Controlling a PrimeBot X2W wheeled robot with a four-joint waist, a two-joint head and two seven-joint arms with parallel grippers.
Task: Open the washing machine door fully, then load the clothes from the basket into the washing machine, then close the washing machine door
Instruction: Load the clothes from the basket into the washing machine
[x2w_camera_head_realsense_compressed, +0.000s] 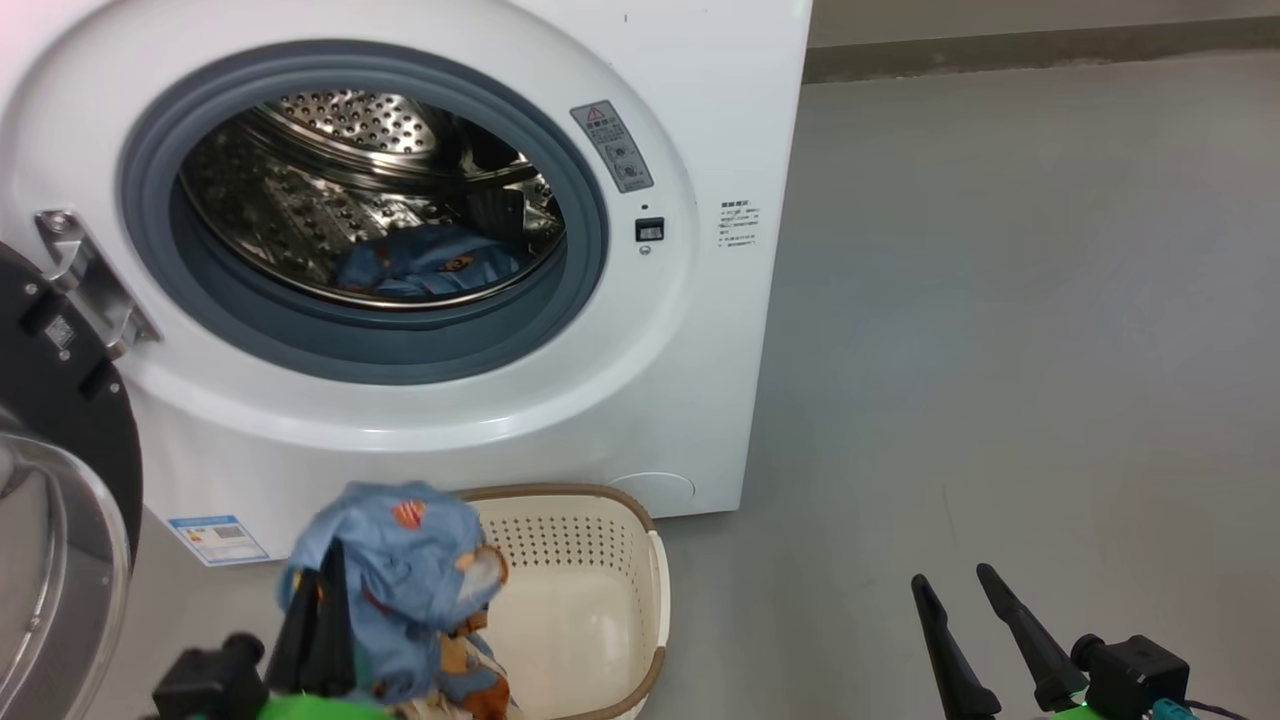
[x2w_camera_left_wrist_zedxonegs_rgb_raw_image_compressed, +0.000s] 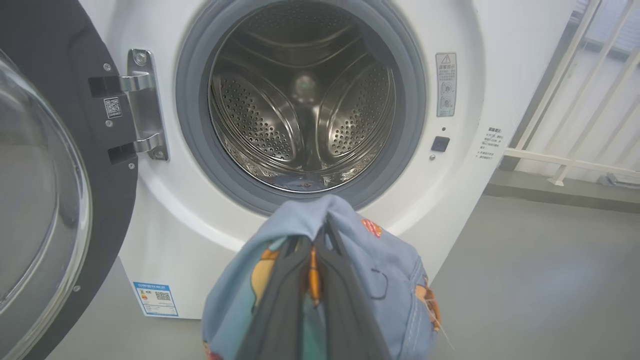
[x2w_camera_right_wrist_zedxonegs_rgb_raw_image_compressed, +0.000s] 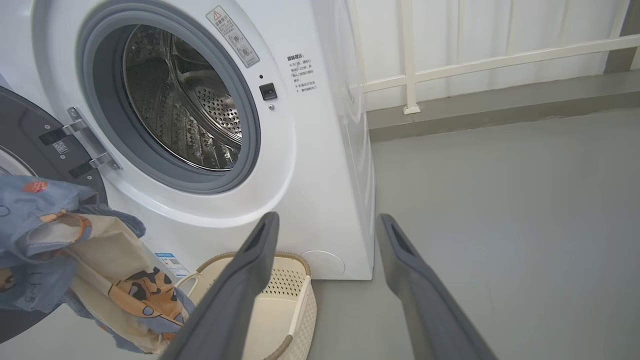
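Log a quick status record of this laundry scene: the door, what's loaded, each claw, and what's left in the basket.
door state: washing machine door open, swung to the robot's left
loaded: one blue garment lies low in the drum
left side: left claw shut on held garment, lifted by the left end of the basket
right side: right claw open, empty, over the floor
remaining: basket stands before the washing machine; visible interior bare, left part hidden behind the held garment
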